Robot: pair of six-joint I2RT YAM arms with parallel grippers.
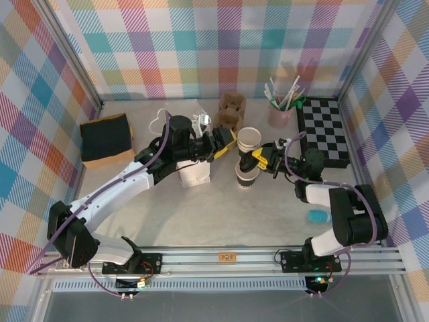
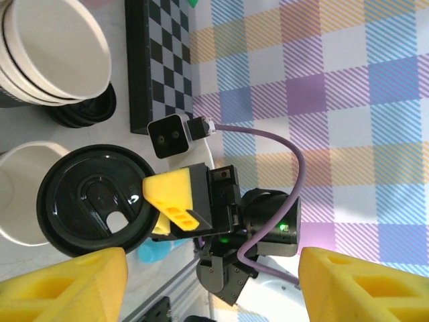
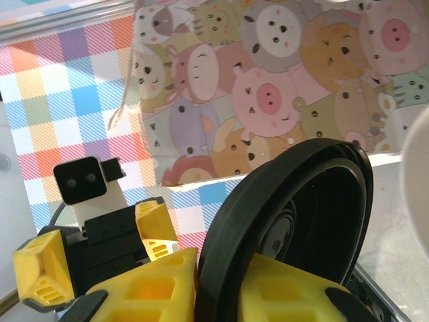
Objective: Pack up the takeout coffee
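Observation:
The takeout coffee cup [image 1: 246, 177], dark below a white rim, stands mid-table; in the left wrist view its open white mouth [image 2: 23, 194] shows behind the lid. My right gripper [image 1: 257, 161] is shut on the rim of a round black lid [image 2: 90, 201], held tilted at the cup's top; the lid's hollow underside [image 3: 301, 208] sits between the yellow pads [image 3: 151, 288]. Whether the lid touches the cup I cannot tell. Just left of the cup hangs my left gripper [image 1: 226, 145], open and holding nothing, its fingers [image 2: 64, 285] spread wide.
A stack of lidless white cups [image 1: 249, 139] stands just behind the coffee cup, beside black lids [image 2: 87, 111]. A white paper bag [image 1: 194, 171] sits under the left arm. A checkerboard [image 1: 325, 131], a straw holder [image 1: 280, 111], an animal-print bag [image 3: 268, 80] and a blue object [image 1: 318, 216] are also here.

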